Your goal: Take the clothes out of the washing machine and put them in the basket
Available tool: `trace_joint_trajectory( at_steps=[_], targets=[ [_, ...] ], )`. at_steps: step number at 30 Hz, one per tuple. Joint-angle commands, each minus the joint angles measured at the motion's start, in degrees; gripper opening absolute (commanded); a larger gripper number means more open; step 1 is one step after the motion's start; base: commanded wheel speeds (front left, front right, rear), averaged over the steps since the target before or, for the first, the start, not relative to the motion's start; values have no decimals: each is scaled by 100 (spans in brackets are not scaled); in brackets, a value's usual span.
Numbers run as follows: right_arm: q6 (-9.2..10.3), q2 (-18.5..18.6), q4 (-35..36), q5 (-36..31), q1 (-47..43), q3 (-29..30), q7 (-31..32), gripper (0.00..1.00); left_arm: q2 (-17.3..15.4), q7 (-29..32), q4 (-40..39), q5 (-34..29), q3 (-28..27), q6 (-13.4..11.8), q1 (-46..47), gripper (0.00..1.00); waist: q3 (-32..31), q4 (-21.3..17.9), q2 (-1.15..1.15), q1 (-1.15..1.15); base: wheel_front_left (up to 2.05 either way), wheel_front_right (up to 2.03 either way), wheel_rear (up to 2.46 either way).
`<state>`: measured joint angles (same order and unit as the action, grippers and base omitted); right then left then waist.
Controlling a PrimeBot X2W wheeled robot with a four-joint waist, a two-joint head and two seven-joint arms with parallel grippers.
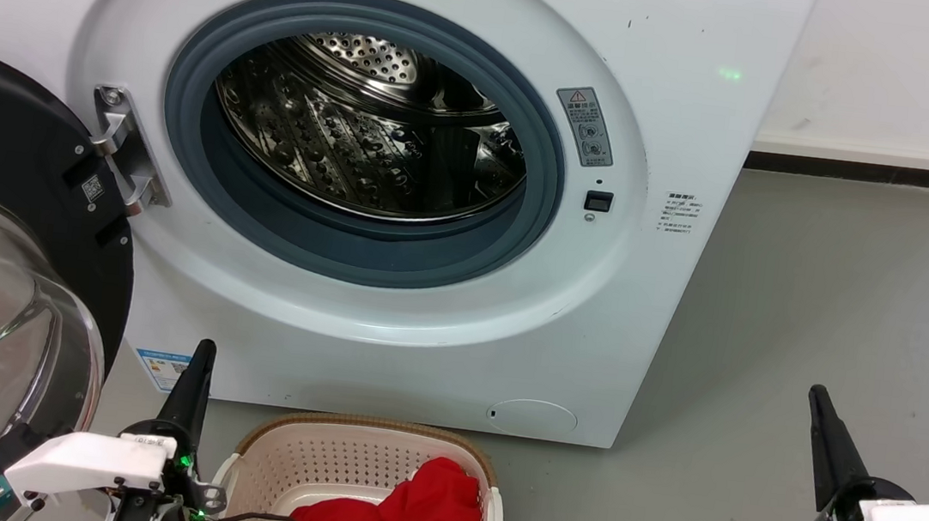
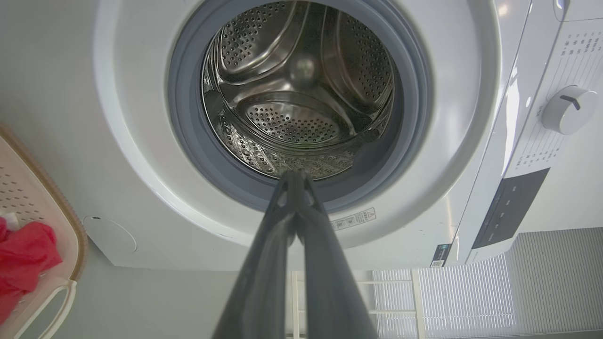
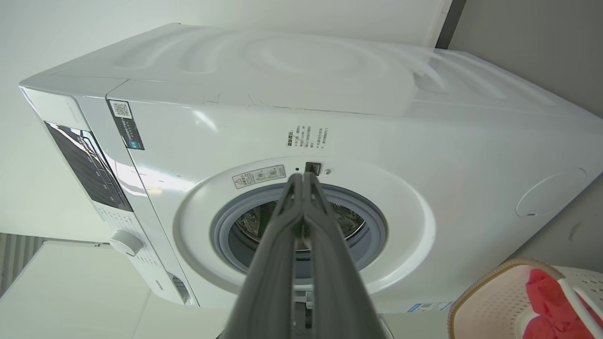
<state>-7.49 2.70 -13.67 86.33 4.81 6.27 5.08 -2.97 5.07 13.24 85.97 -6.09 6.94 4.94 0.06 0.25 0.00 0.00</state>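
Straight ahead, a large white washing machine (image 1: 684, 145) stands on a grey floor (image 1: 837, 334), its back against a pale wall (image 1: 907, 74). Its round porthole is ringed by a grey gasket (image 1: 183, 145), and through it the perforated steel drum (image 1: 356, 145) shines, its ribbed walls and back plate in plain sight. The door (image 1: 5, 281), black-rimmed with a clear domed window, hangs wide open on a metal hinge (image 1: 127, 147) at the left of the porthole and reaches toward the near left. On the floor just in front of the machine, near its lower edge, sits the basket (image 1: 364, 433), cream plastic with perforated sides and a brown woven-look rim. The clothes (image 1: 420, 515), bright red and softly crumpled, lie heaped inside the basket toward its right side; in the left wrist view a small white patch shows at the edge of the fabric. The left gripper (image 1: 205, 347) is at the near left, just left of the basket, its two long dark fingers pressed together and holding nothing, pointing up toward the machine's front. The right gripper (image 1: 817, 392) is at the near right, well apart from the basket and over the floor right of the machine, its jaws likewise pressed together with nothing between them. Small green lights (image 1: 186, 461) glow at both wrists.
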Motion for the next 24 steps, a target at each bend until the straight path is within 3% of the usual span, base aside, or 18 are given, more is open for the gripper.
trace_joint_trajectory(
  at_steps=[1,14,24],
  targets=[
    [0,29,-13,117,127,12,32,0,11,38,18,118,-26,31,83,0,1,-2,0,0,0,0,0],
    [0,31,-44,636,179,27,161,0,16,170,97,664,-62,69,157,0,11,-24,0,0,0,0,0],
    [0,31,-43,622,178,27,162,0,15,172,93,647,-59,70,156,0,12,-25,0,0,0,0,0]
  ],
)
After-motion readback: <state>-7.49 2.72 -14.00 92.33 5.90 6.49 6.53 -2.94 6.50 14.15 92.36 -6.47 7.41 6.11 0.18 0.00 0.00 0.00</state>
